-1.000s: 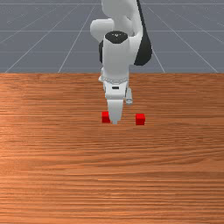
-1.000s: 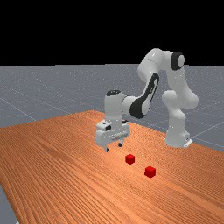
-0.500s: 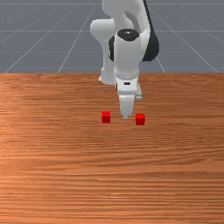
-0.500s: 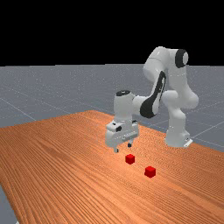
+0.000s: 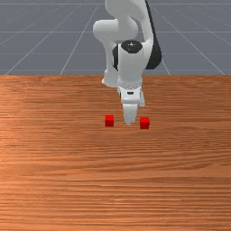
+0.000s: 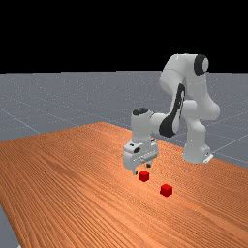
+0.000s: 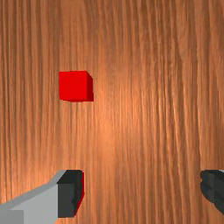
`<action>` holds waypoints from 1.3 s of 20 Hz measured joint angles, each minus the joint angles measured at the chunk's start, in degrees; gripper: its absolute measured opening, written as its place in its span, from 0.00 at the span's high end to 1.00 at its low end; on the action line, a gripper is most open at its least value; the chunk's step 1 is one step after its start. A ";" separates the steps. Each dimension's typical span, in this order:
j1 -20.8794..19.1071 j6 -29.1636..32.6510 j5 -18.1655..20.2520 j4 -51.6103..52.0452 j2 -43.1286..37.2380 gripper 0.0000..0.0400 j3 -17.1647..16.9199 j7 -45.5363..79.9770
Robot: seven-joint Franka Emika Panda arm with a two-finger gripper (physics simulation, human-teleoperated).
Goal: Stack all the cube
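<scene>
Wrist view has my fingers wide apart, likely leaving room to straddle either cube for stacking.

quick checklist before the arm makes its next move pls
1. Red cube at the front view's left flat on the orange-brown wooden table: ok
2. Red cube at the front view's right flat on the table: ok
3. White and grey two-finger hand open, holding nothing: ok
4. A cube centred in the hand's gap: not ok, the wrist view shows one peeking out beside a finger
5. Height to spare between that finger and cube: cannot tell
</scene>
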 joint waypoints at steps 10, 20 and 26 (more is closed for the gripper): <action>0.09 7.13 -0.28 -0.29 6.25 0.00 -0.15 0.19; -0.23 11.14 0.56 -8.36 1.88 0.00 0.40 -0.08; -2.22 11.67 0.28 -9.70 1.13 0.00 0.20 -4.41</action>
